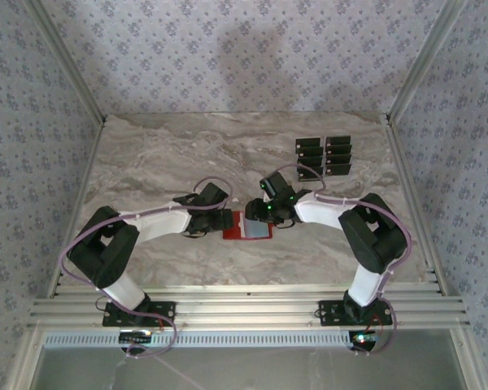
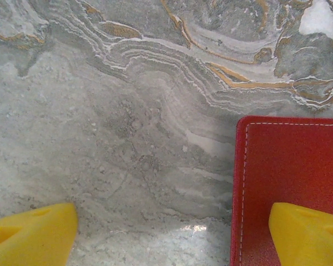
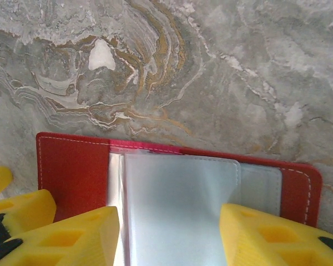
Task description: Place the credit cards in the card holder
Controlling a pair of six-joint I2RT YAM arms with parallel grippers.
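The card holder point(image 1: 248, 231) lies open on the marble table, red cover down and pale clear pockets point(image 3: 177, 210) facing up. The credit cards point(image 1: 324, 154), small and black, lie in two short columns at the back right. My left gripper point(image 1: 226, 221) is open at the holder's left end. In its wrist view the left gripper point(image 2: 169, 238) has one yellow finger point(image 2: 305, 233) over the red cover point(image 2: 291, 166) and the other on bare table. My right gripper point(image 1: 257, 213) is open above the holder. Its fingers point(image 3: 72, 233) straddle the top pocket sheet, the right gripper point(image 3: 169, 238) holding no card.
An aluminium rail point(image 1: 244, 302) runs along the table's near edge, with both arm bases on it. Patterned walls close in the table on the left, back and right. Bare marble point(image 1: 163, 154) lies left of the cards and behind the holder.
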